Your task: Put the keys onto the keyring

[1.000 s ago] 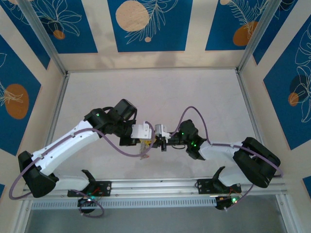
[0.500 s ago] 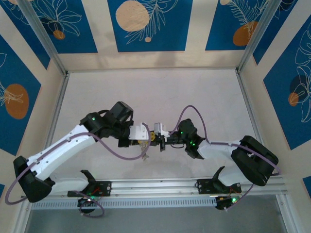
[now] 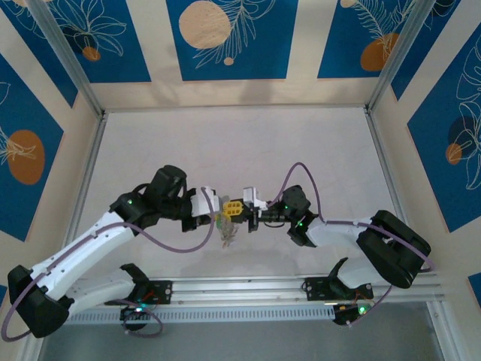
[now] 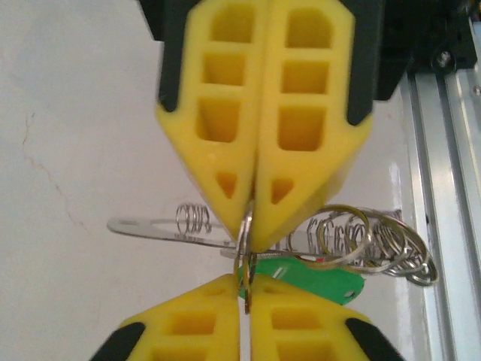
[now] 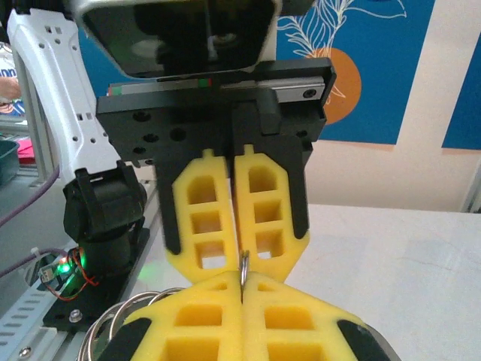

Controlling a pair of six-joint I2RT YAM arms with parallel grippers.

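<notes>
Left wrist: keyring (image 4: 245, 269) inside end effector (image 4: 252, 239)

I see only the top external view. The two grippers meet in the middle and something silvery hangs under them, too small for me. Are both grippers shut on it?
Observer: Yes. In the right wrist view the right gripper and the left gripper are shut, tip against tip, and the thin wire of the keyring is pinched in both seams.
Operator: Where is the key?
Observer: In the left wrist view the key shows its green head just beside the place where the grippers meet; whether it is threaded, I cannot tell.
Operator: And the silvery bunch?
Observer: It is a bunch of small rings on the keyring, on the side toward the rail.
</notes>
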